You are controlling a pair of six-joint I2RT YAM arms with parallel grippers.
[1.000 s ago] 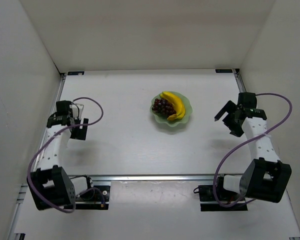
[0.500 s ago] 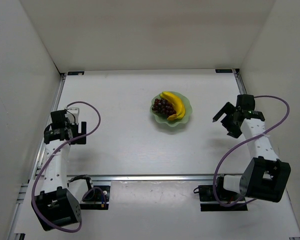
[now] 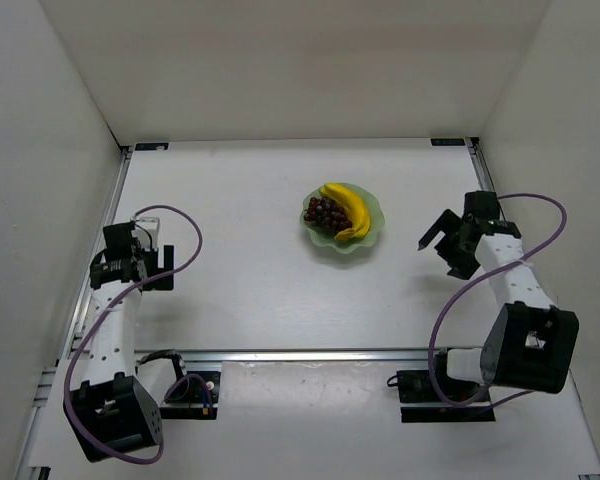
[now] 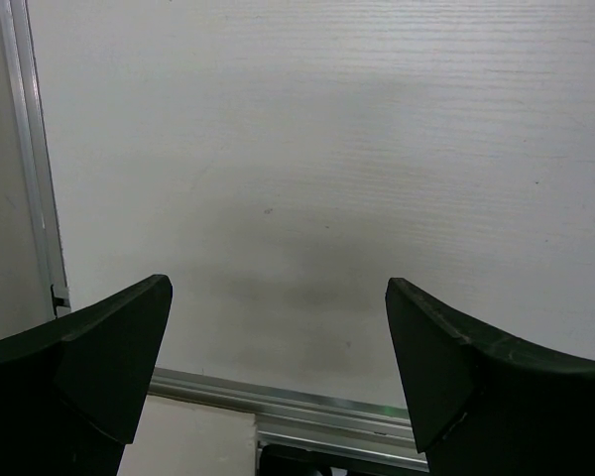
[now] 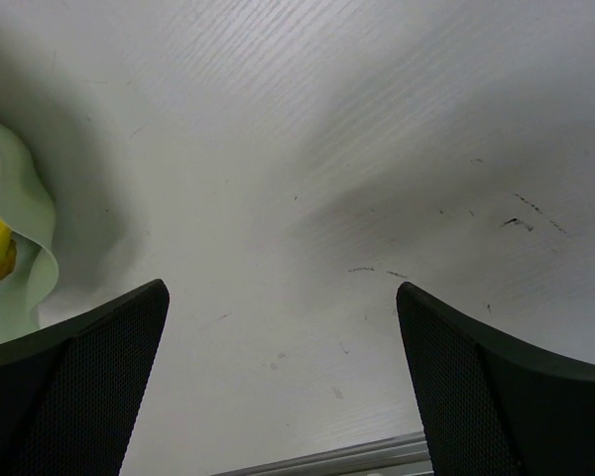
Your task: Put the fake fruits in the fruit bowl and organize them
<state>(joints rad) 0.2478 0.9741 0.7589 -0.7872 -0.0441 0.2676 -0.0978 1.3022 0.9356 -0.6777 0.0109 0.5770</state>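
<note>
Already both fruits lie inside the bowl point(image 3: 372, 228), which stands on the worktop point(image 3: 240, 300) a little toward 12 o'clock from the middle in the top view. The banana point(image 3: 348, 210) curves along the bowl's 3 o'clock side, with its long axis running about from 11 to 5 o'clock. The grapes point(image 3: 326, 212) sit against its inner curve on the 9 o'clock side and seem to touch it.

The right gripper point(image 3: 438, 256) hangs over bare worktop, its fingers spread wide with nothing between them. From it the bowl lies at about 9 to 10 o'clock, near but apart. Its wrist camera catches only the green rim and a bit of yellow at the left edge. The left gripper point(image 4: 278, 288) is also wide open and empty, near the 9 o'clock edge of the worktop, and the bowl lies at about 2 to 3 o'clock from it, well apart. So the right arm is clearly the nearer one.

I judge the placing as done, with at most a small tidying left. If the banana needs a nudge, the right arm should come in toward 9 to 10 o'clock, with its fingers closing across the banana's short width, not along its length.
</note>
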